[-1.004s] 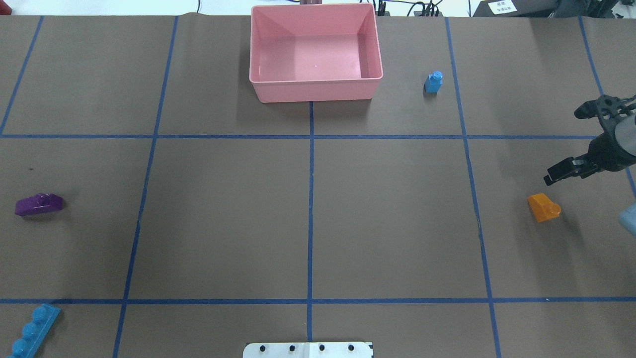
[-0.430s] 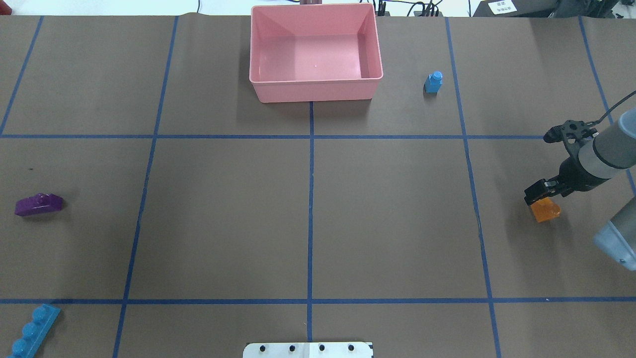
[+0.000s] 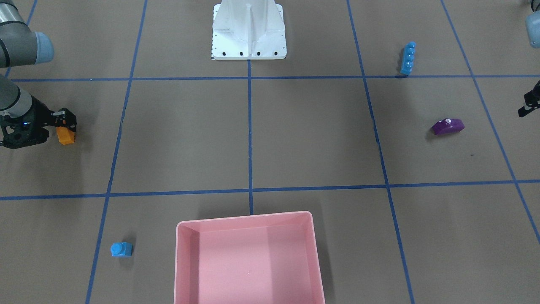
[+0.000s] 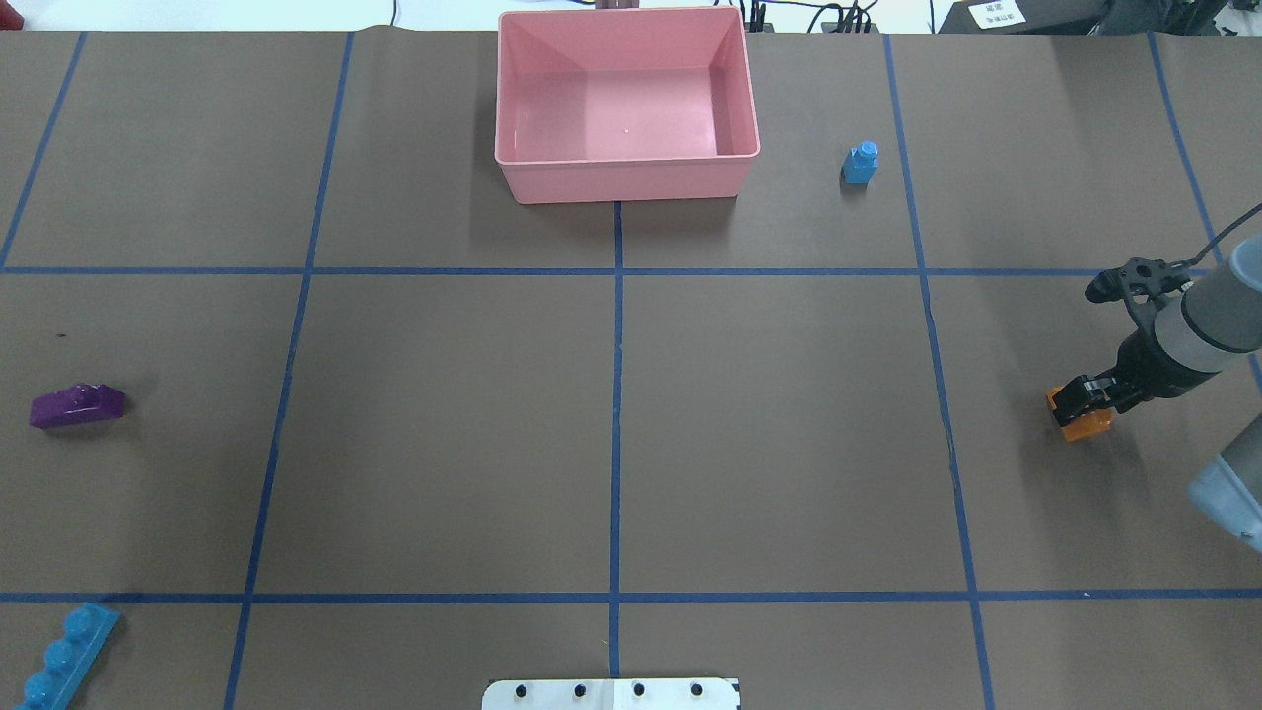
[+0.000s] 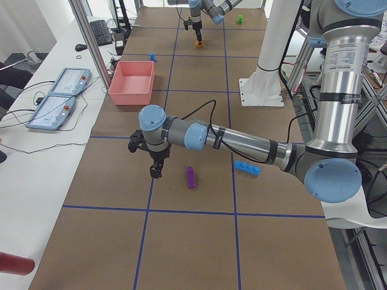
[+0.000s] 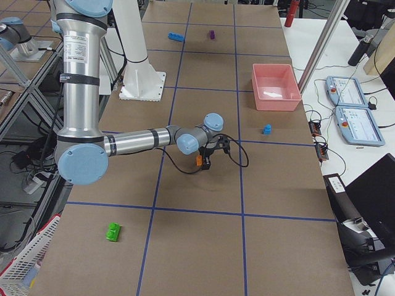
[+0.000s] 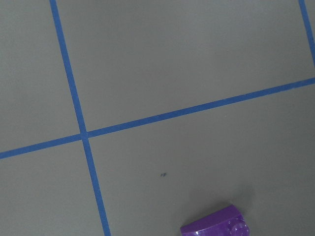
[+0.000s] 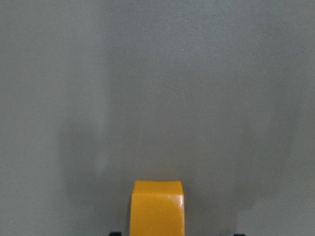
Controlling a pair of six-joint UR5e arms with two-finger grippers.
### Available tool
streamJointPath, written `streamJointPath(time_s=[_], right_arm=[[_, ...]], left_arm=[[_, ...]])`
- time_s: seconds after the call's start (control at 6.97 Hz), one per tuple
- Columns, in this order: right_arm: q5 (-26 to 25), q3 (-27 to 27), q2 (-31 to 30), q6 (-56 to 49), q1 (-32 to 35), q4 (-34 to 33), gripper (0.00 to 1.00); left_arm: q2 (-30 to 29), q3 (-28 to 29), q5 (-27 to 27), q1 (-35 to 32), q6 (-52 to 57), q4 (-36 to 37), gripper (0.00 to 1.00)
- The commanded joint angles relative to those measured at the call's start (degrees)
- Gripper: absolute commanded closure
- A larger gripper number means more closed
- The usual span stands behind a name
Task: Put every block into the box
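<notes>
My right gripper (image 4: 1080, 399) is open and low over the orange block (image 4: 1086, 426), its fingers straddling the block. In the right wrist view the orange block (image 8: 157, 206) sits between two widely spaced fingertips (image 8: 114, 233). The empty pink box (image 4: 627, 187) stands at the far centre, with the small blue block (image 4: 860, 163) to its right. The purple block (image 4: 77, 405) and long blue block (image 4: 59, 656) lie far left. My left gripper (image 3: 525, 103) hovers beside the purple block (image 3: 448, 126), tips apart. The green block (image 6: 113, 231) lies beyond the right arm.
The white base plate (image 4: 611, 694) sits at the near centre edge. Blue tape lines divide the brown table cover (image 4: 444, 434) into squares. Control pendants (image 6: 352, 108) and cables lie on the bench behind the box.
The right arm swung left and came down: its open gripper went from above and right of the orange block to straddling it. The blocks and box stayed put.
</notes>
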Motion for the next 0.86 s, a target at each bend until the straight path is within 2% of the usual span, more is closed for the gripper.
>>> streamJointPath(time_s=[0.0,0.29,0.43,0.57,0.72], right_arm=[[0.17,1.23,-1.59,2.55,-0.48,-0.06,1.00],[0.16,3.78,-1.60,5.82,-0.30,-0.06,1.00],[-0.36,5.88,-1.68,6.00,1.00,0.03,1.00],[-0.62,7.73,-1.77,6.08,3.71,-0.06,1.00],[-0.62,9.57,-1.60,6.09,6.35,0.03,1.00]], left_arm=[[-0.10,-0.05,0.00,0.05,-0.27,0.00,0.00],[-0.37,-0.49,-0.35,0.05,-1.66,0.00,0.00],[-0.63,-0.67,-2.01,1.27,-2.37,0.09,0.00],[-0.46,-1.45,-2.03,4.59,-7.69,-0.09,0.00],[0.24,-2.24,-1.68,7.14,-12.18,-4.87,0.00]])
